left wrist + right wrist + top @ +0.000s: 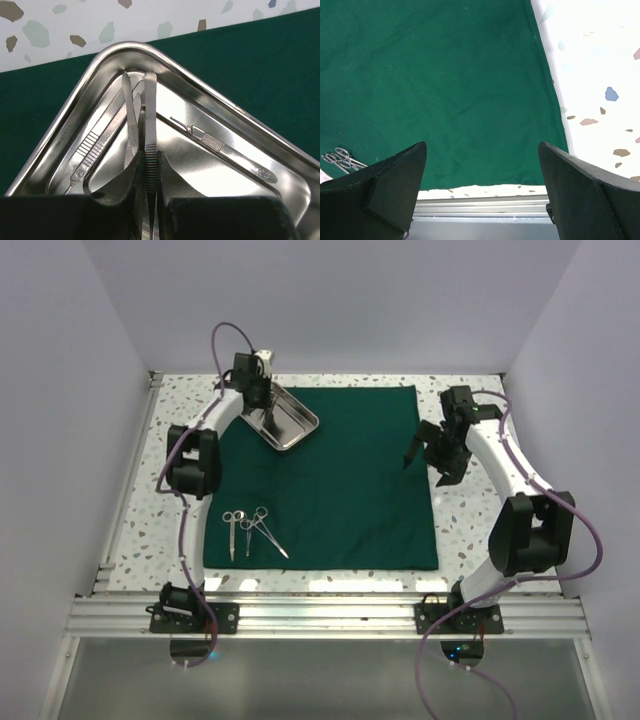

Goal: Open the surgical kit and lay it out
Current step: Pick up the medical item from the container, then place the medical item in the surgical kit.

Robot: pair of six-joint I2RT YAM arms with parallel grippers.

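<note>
Left end effector (150,167) pinched tweezers (149,112) in the tray (212,96), likely needing a slow, straight lift; right end effector (481,147) gaped empty.

1. A white speckled table (465,530) carried the things.
2. A dark green cloth (340,490) lay spread flat directly on it, over its middle.
3. Bare speckled margins showed left, right and beyond the cloth.

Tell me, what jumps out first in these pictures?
A big dark green cloth lies flat over the speckled table. At its far left corner sits a shiny steel tray, where the left gripper pinches a pair of tweezers; scissors and forceps lie near the cloth's front left.
</note>
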